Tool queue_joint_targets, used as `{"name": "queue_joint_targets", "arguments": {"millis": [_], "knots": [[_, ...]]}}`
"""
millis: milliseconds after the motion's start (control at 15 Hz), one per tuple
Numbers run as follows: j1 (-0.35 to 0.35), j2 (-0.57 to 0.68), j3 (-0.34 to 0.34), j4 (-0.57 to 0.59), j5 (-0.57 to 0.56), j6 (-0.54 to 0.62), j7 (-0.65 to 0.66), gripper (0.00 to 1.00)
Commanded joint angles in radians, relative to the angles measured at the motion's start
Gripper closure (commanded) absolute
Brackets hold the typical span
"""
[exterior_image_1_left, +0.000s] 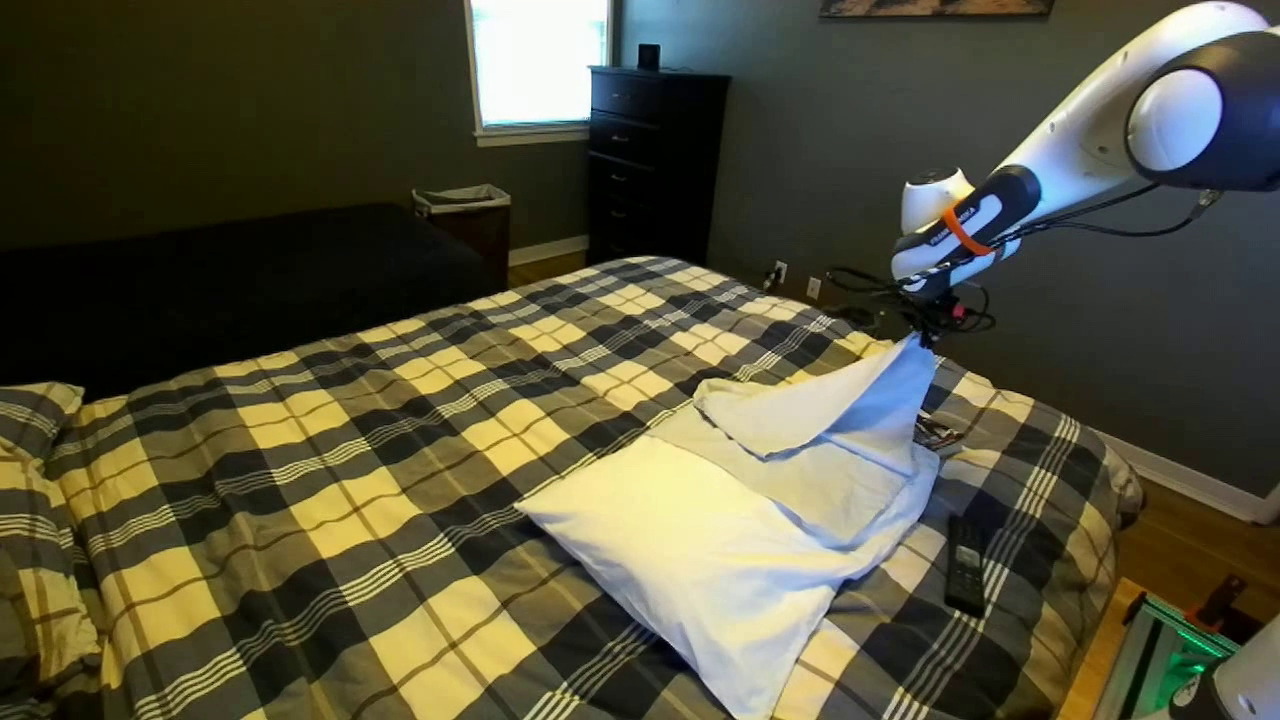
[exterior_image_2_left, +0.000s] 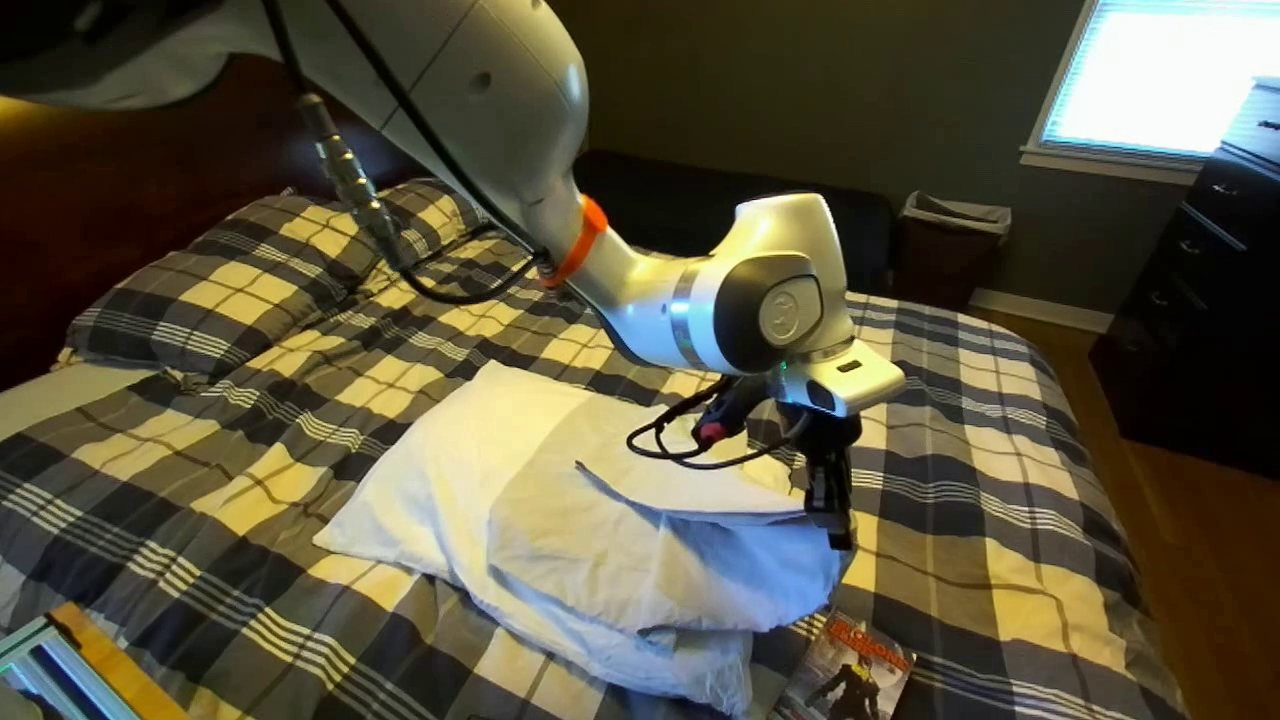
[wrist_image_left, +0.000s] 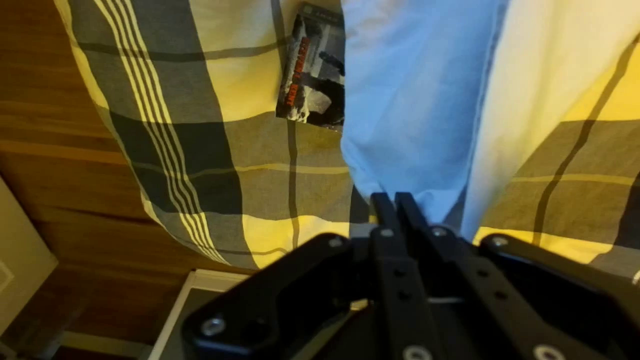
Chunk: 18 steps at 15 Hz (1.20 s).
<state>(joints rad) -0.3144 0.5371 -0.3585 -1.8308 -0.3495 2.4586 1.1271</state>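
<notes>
The end effector (wrist_image_left: 393, 200) pinches a raised corner (exterior_image_1_left: 908, 370) of the cloth (exterior_image_1_left: 700, 510), most of which lies on the bed (exterior_image_1_left: 360, 420); lifting seems the step in hand, and the next move likely calls for letting the cloth go.

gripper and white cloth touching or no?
Touching. An exterior view shows the white cloth drawn up to a peak right at the gripper; in the wrist view its edge meets the closed fingertips.
</notes>
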Motion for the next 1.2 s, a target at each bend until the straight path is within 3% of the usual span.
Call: {"name": "queue_joint_targets", "arguments": {"millis": [0, 200, 533, 733, 800, 933, 1133], "knots": [[-0.006, 0.148, 0.001, 0.187, 0.137, -0.077, -0.030, 0.99], [-0.005, 0.234, -0.008, 0.278, 0.191, -0.032, -0.024, 0.99], [0.005, 0.301, -0.044, 0.349, 0.142, 0.028, -0.141, 0.99], [0.012, 0.350, -0.084, 0.405, 0.149, 0.052, -0.146, 0.99], [0.008, 0.357, -0.083, 0.417, 0.159, 0.050, -0.156, 0.70], [0.000, 0.334, -0.061, 0.400, 0.176, 0.044, -0.205, 0.62], [-0.005, 0.261, -0.023, 0.323, 0.191, 0.031, -0.334, 0.40]]}}
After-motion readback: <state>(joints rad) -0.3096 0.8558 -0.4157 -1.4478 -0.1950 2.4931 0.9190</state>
